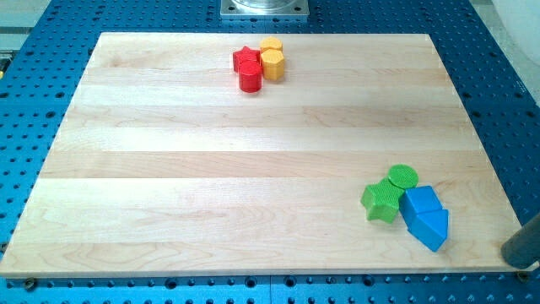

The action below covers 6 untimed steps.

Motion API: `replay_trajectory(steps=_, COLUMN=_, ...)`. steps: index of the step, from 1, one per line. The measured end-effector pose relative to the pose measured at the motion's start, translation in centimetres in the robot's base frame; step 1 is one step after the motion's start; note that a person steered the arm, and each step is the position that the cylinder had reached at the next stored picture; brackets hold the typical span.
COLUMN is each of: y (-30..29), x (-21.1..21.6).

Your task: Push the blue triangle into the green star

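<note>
Blue triangular block (431, 228) was seen near the wooden board's (211, 169) bottom right of the view, just below a blue cube-like block (420, 201) and touching it. Green star-shaped block (381, 201) was found just left of the blue pair, apparently touching the cube; contact with the triangle itself could not be confirmed. Green round block (403, 176) sat just above the star. Red star (245, 57), red cylinder (251, 76) and two yellow hexagonal blocks (272, 59) were clustered at the view's top, well apart. My dark rod (525, 242) was seen at the right edge, its tip over the board's bottom right corner; nothing was held. Task was judged nearly done or in a final nudge: tip would need placing right of the triangle, then pushing leftward and slightly up.
</note>
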<state>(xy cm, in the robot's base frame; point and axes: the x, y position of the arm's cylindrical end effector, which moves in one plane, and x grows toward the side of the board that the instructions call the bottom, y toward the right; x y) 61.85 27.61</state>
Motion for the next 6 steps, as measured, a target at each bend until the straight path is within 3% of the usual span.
replay_trajectory(steps=3, y=-8.4, x=-1.9)
replay_trajectory(steps=5, y=-8.2, x=-4.6)
replay_trajectory(steps=6, y=-5.1, x=-4.4)
